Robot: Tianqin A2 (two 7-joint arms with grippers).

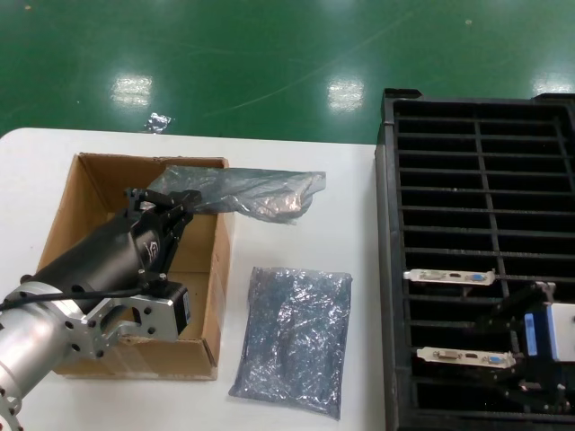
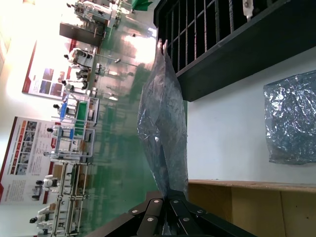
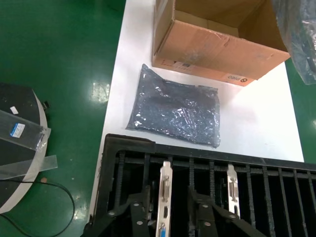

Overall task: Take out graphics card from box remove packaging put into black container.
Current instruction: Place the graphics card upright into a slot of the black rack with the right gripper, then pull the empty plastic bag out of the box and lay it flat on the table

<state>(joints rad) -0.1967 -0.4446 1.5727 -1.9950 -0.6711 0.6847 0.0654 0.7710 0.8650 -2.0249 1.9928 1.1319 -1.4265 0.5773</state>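
left gripper (image 1: 180, 205) over box (image 1: 90, 193), clamping packaging (image 1: 243, 190) | right gripper (image 1: 530, 359) releasing graphics card (image 1: 463, 357)

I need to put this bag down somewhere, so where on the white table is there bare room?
The white table is bare behind the box toward the green floor, and in the strip between the flat bag and the black container. The gap between box and flat bag is narrow. The left gripper holds the other bag over the box's rim.
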